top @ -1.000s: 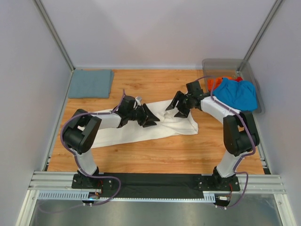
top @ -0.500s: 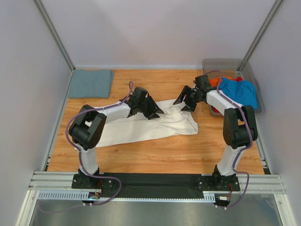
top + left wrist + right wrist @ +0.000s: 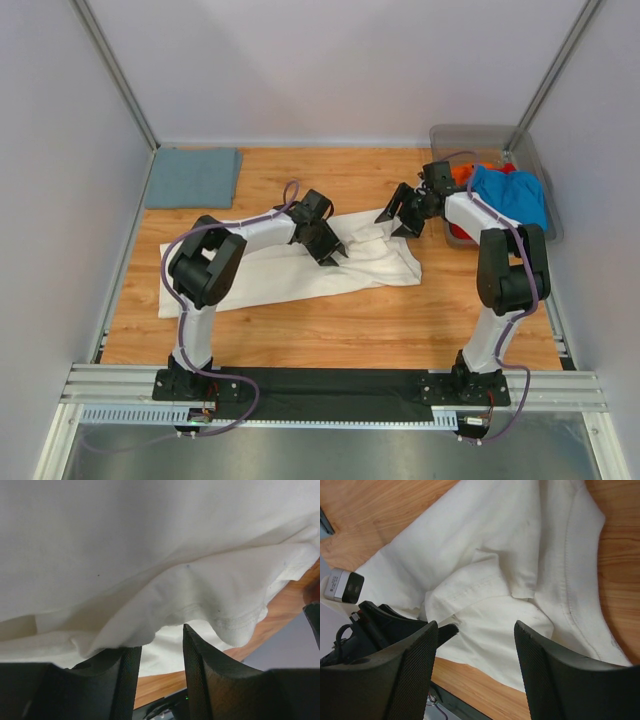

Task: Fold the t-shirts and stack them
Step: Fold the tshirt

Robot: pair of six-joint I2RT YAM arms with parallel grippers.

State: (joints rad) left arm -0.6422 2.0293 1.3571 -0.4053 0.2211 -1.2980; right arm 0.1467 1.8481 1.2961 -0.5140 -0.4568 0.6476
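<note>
A large cream-white t-shirt (image 3: 290, 275) lies crumpled lengthwise across the middle of the wooden table. My left gripper (image 3: 332, 250) sits low on its upper middle part. In the left wrist view the jaws (image 3: 161, 637) stand apart, and a fold of the white cloth (image 3: 150, 555) drapes over the left fingertip with nothing clamped between the fingers. My right gripper (image 3: 398, 215) hovers open above the shirt's right end. Its wrist view shows the neck placket (image 3: 485, 587) below the wide-open gripper (image 3: 475, 630). A grey-blue t-shirt (image 3: 192, 177) lies folded at the far left.
A clear grey plastic bin (image 3: 470, 130) stands at the far right and holds a bright blue shirt (image 3: 510, 198) and an orange-red one (image 3: 462, 175). Bare wood (image 3: 330, 330) runs in front of the white shirt. Grey walls close in the table on three sides.
My left gripper has dropped lower and turned at the white shirt, near its middle. My right gripper has drawn back and to the right, toward the bin.
</note>
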